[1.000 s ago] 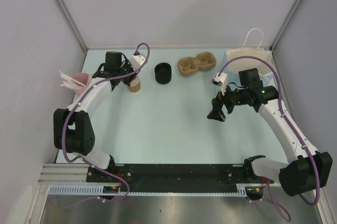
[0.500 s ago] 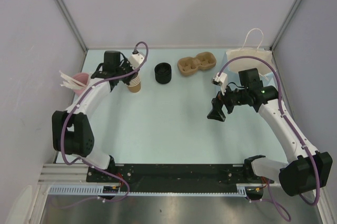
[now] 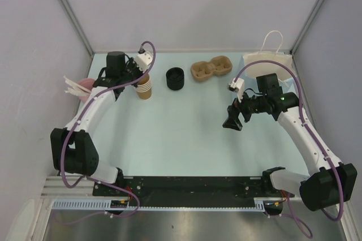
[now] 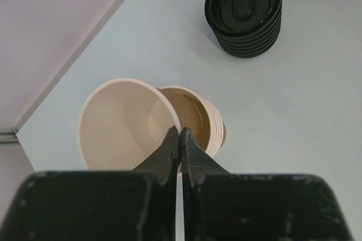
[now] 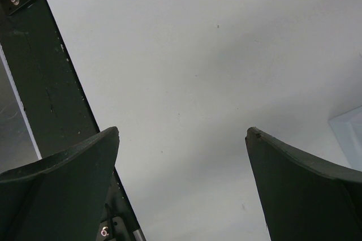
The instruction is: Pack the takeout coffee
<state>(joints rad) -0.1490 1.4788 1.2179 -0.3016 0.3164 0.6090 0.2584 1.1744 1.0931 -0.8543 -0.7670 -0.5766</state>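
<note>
One tan cup is pinched at the rim by the closed left gripper and, in the left wrist view, overlaps the rim of one cup stack, whether touching it or not I cannot tell; the right gripper is spread wide, empty.

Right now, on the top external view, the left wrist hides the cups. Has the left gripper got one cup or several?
Observer: One. The left wrist view shows the left gripper shut on the rim of a single takeout coffee cup.
Operator: Is it clear of the others?
Observer: In that view it overlaps the rim of the stack of nested cups. I cannot tell whether they touch.
Operator: And the other arm, empty?
Observer: Yes. Its wrist view shows the right gripper open, with only table between the fingers.
</note>
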